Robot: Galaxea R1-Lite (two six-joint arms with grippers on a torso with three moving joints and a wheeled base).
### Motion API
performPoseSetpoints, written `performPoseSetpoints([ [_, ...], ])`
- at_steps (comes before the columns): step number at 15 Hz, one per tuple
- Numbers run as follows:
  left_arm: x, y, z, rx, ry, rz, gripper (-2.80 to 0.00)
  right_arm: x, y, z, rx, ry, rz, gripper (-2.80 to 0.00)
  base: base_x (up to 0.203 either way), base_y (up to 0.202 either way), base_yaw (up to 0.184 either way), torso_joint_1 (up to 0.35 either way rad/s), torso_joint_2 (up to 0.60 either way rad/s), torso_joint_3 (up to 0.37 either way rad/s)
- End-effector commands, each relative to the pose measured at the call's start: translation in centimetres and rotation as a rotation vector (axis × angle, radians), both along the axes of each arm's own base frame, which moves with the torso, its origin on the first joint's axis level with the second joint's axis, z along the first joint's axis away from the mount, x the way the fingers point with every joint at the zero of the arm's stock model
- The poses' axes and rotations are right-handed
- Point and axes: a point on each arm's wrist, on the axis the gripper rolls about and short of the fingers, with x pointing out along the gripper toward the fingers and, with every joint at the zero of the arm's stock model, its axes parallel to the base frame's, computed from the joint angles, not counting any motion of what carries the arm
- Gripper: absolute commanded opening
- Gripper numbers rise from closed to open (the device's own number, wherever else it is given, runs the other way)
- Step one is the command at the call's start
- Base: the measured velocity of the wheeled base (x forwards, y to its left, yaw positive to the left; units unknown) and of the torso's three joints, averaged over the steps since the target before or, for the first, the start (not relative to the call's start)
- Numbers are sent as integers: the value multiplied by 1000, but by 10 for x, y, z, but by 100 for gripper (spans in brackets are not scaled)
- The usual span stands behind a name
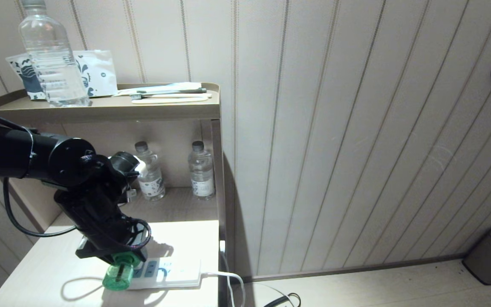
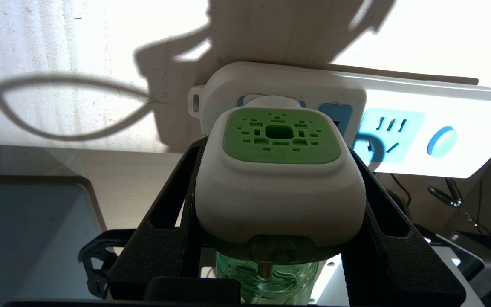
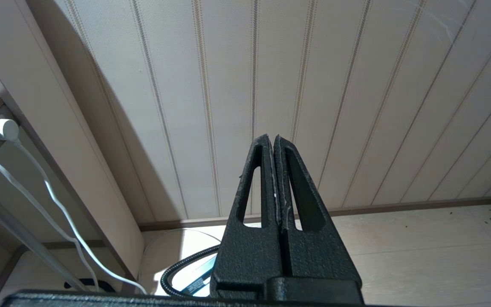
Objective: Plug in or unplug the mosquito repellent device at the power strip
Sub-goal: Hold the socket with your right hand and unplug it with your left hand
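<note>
Left hand [image 2: 277, 200] was closed on the mosquito repellent device [image 2: 279, 170], one black finger [image 2: 173, 213] pressed to each flank of its white body. In the head view that hand [image 1: 119, 256] reached down over the near end of the power strip [image 1: 173, 273], and the device [image 1: 119, 273] showed beneath it as a translucent green bottle pointing toward me. From the left wrist view, the green vented face of the device was turned up, and its white plug end met the end socket of the power strip [image 2: 399, 128]; whether the pins were fully seated I could not tell. Two blue sockets and a round blue button lay uncovered further along the strip. The strip lay flat on the pale surface [image 1: 49, 260], with its white cord [image 1: 228, 279] leaving at the end away from the device and dropping over the edge.

My right hand [image 3: 276, 179] was parked away from the work, fingers pressed together and holding nothing, facing the panelled wall [image 3: 313, 85].

On the shelf unit [image 1: 177, 111] behind stood three clear water bottles [image 1: 200, 170], one on top and two below
</note>
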Motion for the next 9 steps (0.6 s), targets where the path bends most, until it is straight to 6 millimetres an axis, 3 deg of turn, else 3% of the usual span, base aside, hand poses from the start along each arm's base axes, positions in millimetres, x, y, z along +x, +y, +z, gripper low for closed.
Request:
performPoseSetpoints([
  [1,0,0,1,-2,2,4,-280,0,0,0,0,-1,0,-280,0,0,0,0,0,0],
  [9,-2,1,0,9,6,6,-280,0,0,0,1,1,1,-280,0,0,0,0,0,0],
])
